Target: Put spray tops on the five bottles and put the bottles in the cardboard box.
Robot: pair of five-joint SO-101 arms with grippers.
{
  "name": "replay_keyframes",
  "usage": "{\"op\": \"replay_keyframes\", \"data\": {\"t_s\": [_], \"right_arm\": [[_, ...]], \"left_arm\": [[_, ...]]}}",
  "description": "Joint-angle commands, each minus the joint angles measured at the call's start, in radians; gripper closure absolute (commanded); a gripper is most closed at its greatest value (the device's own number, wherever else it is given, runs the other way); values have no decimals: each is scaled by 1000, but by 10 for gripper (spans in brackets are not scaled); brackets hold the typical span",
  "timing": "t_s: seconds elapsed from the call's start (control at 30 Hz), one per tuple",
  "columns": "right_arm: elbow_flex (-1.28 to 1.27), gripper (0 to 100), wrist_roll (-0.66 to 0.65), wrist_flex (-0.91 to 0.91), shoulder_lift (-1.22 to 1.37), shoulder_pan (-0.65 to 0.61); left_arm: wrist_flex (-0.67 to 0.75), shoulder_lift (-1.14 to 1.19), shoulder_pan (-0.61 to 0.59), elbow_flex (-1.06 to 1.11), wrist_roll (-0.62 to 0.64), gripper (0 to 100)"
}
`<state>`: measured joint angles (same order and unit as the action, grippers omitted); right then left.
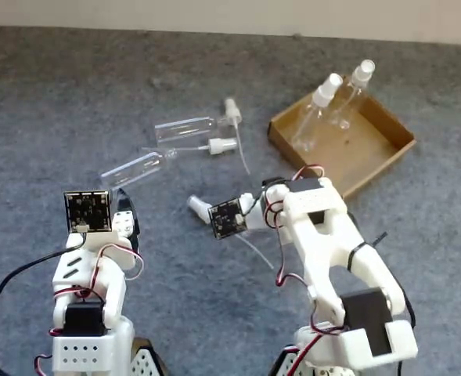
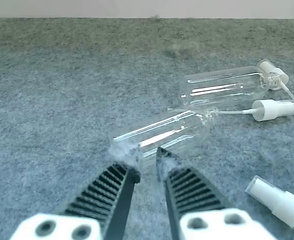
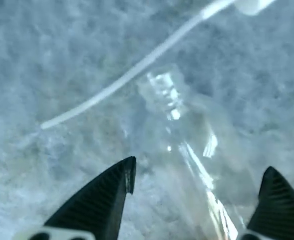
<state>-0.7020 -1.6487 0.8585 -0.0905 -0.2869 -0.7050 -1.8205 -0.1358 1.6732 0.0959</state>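
Right gripper [image 3: 201,170] was spread wide with nothing clamped, straddling a clear uncapped bottle [image 3: 186,135] that lay on the grey carpet [image 1: 50,94]. It looked placed for a body grab, which would leave the neck free for a top. Dip tube [image 3: 132,75] of a loose spray top [image 3: 251,5] ran just beside that neck, apart from it.

Left gripper [image 2: 146,162] was only narrowly parted and gripping nothing, tips just short of the base of a second uncapped bottle [image 2: 161,131]. My read is that gap was too narrow for the body, so you'd have needed to widen first.

Third bottle [image 2: 221,89] lay beyond. A top [image 2: 272,76] sat at its neck with the tube pointing away, so it wasn't fitted. Another loose top [image 2: 274,106] lay near the two necks.

Cardboard box [image 1: 371,145] held two bottles with tops on [image 1: 312,121]. By my count that was two of five done, three left to cap.
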Motion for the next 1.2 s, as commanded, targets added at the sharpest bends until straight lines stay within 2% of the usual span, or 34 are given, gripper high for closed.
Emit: {"op": "replay_keyframes", "data": {"t_s": [0.0, 0.37, 0.6, 0.77, 0.97, 1.17], "right_arm": [[38, 656, 97, -2, 41, -21], [131, 656, 376, 1, 82, -30], [165, 656, 606, 1, 82, -71], [160, 684, 666, 2, 87, -122], [160, 863, 712, 2, 85, -136], [163, 871, 712, 2, 82, -133]], "left_arm": [[21, -13, -5, 15, -11, 992], [21, -13, -5, 15, -11, 992], [21, -13, -5, 15, -11, 992], [21, -13, -5, 15, -11, 992], [21, -13, -5, 15, -11, 992], [21, -13, -5, 15, -11, 992]]}}
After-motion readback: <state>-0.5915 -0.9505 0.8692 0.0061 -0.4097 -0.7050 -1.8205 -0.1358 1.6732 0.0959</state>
